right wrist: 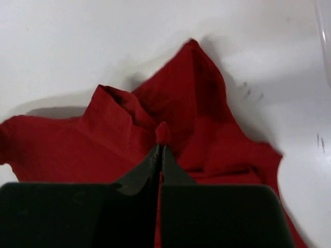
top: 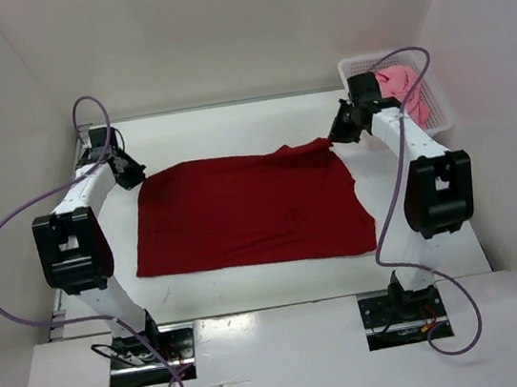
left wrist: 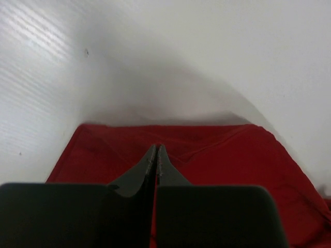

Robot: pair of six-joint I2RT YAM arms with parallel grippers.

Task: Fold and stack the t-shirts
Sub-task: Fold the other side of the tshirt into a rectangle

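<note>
The right pincer point(right wrist: 161, 148) has its fingers together, clamped on a tuft of the red shirt point(top: 251, 209) at its far right corner; the cloth is bunched and lifted there. The left pincer point(left wrist: 156, 148) has its fingers together over the far left corner; whether cloth is caught between them cannot be told. Otherwise the shirt lies spread mid-desk, roughly flat.

Judgement: the first fold is in hand, with the far edge gripped. The next move calls for both corners to be carried level toward the near edge without dragging the body.

The desk point(top: 230, 125) is white and smooth. A basket point(top: 353, 67) at its far right corner holds a pink shirt point(top: 398, 76). White walls enclose three sides.
</note>
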